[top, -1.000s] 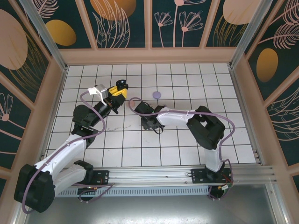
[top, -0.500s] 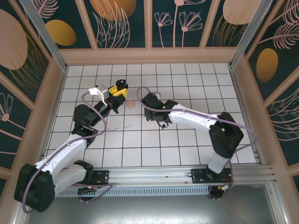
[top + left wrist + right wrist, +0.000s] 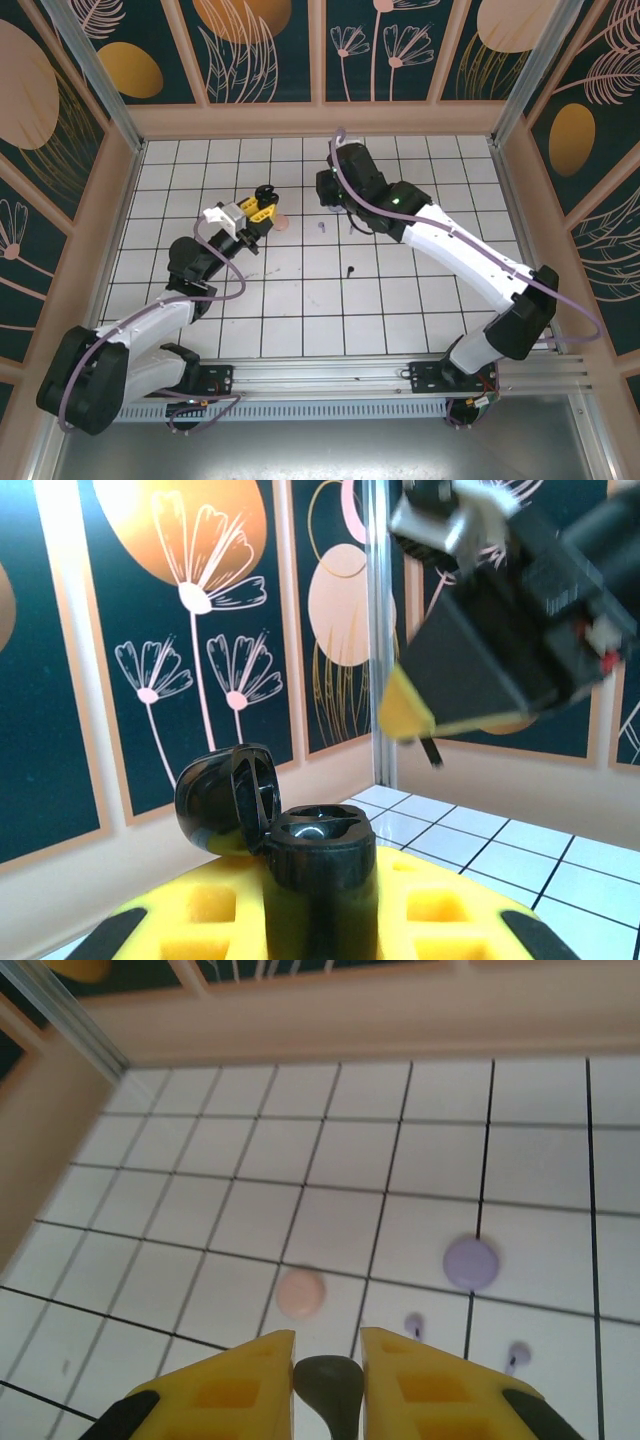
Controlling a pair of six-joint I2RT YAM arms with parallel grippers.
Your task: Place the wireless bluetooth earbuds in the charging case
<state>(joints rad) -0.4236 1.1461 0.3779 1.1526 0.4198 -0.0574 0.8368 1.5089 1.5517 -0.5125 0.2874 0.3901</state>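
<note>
Your right arm has swung from mid-table toward the far edge, its right gripper [image 3: 328, 1350] clenched on a black earbud [image 3: 328, 1390]. Your left gripper [image 3: 260, 200] clamps the open case [image 3: 318, 840], left of the table's centre. Bring the stem squarely over a socket, then lower slowly.

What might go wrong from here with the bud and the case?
The right jaws pinch a small dark bud near their tips; it may twist or drop before reaching the black case. That case stands upright in the left jaws with its lid open to one side; a misaligned approach may knock the lid or push the case askew.
</note>
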